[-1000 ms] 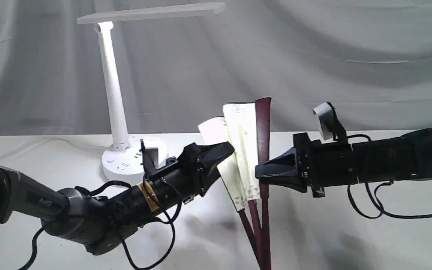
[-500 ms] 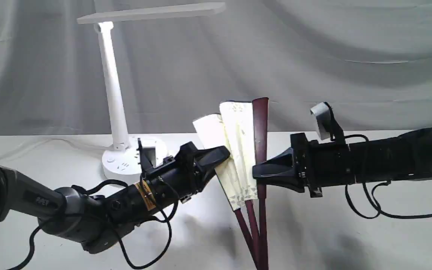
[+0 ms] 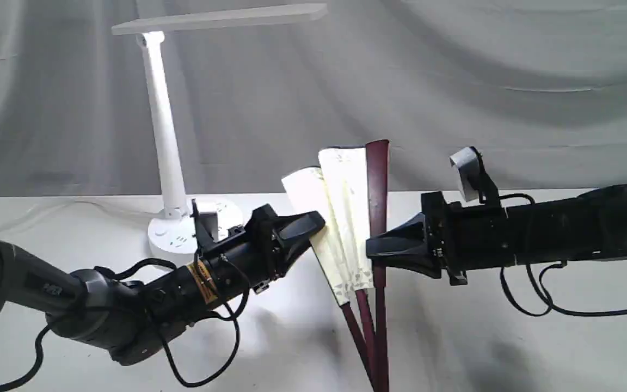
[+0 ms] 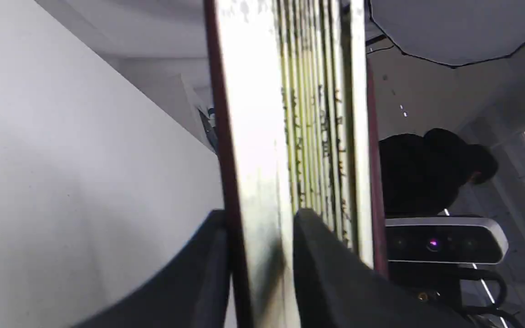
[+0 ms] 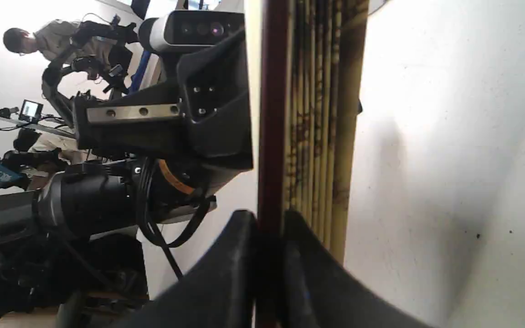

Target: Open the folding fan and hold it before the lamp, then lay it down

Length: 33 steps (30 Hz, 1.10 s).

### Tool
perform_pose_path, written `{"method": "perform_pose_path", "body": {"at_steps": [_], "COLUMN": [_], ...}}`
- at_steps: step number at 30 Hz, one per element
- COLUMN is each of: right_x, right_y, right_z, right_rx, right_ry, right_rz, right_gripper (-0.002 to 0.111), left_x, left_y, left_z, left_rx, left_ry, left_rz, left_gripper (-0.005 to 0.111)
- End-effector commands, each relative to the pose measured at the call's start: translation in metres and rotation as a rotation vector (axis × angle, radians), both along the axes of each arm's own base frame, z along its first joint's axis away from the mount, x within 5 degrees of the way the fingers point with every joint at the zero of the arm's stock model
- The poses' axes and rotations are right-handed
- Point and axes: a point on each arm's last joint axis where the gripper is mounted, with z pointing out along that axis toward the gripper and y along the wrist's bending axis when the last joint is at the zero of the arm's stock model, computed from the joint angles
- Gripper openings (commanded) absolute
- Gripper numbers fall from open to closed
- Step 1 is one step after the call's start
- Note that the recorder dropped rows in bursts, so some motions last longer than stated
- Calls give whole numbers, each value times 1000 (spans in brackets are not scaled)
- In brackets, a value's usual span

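One fan (image 3: pixel 346 218) stands upright near the middle of the exterior view, above the counter (image 3: pixel 482 348). It is partly spread. Two cream leaves show, leaning toward 11 o'clock, beside one maroon guard (image 3: pixel 377 185) that points to 12. Below the paper, three maroon ribs (image 3: pixel 365 326) converge toward 6 o'clock; their pivot is cut off by the frame edge.

Two tools hold it, one on each side. The left tool (image 3: pixel 313 226) reaches in from 8 o'clock and is pinching the leftmost cream leaf. In the left wrist view its two fingers (image 4: pixel 321 259) sit on either side of that leaf and its maroon edge, with the folded pleats just beside them. The right tool (image 3: pixel 370 251) comes in from 3 o'clock and is pressed together on the guard. In the right wrist view its two fingers (image 5: pixel 239 255) close on the maroon strip, with the stacked pleats just beside it.

One lamp (image 3: pixel 164 136) stands at 10 o'clock from the fan, well apart from it and behind the left arm. Its round base rests on the counter, its stem is upright, and its flat bar head runs toward 3 o'clock, high above the fan.
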Motion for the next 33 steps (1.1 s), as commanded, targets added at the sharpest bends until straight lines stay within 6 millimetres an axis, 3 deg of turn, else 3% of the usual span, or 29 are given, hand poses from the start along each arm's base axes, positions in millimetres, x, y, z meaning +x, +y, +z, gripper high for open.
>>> {"method": "perform_pose_path", "body": {"at_steps": [1,18,20,23,28,33], "right_x": [-1,-1,-1,-1,-1,-1], "right_y": [2,9,9,9,9,9], "right_z": [7,7,7,8,7,6], "right_rx": [16,16,16,24,22,16], "right_ry": [-23,-27,-27,-28,-26,-26], "right_rz": [7,26,26,18,20,26], "right_gripper": [0,0,0,0,0,17], "left_x": [2,3,3,3,2,2], "left_y": [1,2,2,2,1,1], "left_z": [3,3,3,3,2,2], "left_rx": [-19,-23,-23,-24,-53,-62], "left_ry": [0,-2,-2,0,47,62], "left_rz": [14,26,27,25,9,4], "left_gripper": [23,23,18,0,0,0]}}
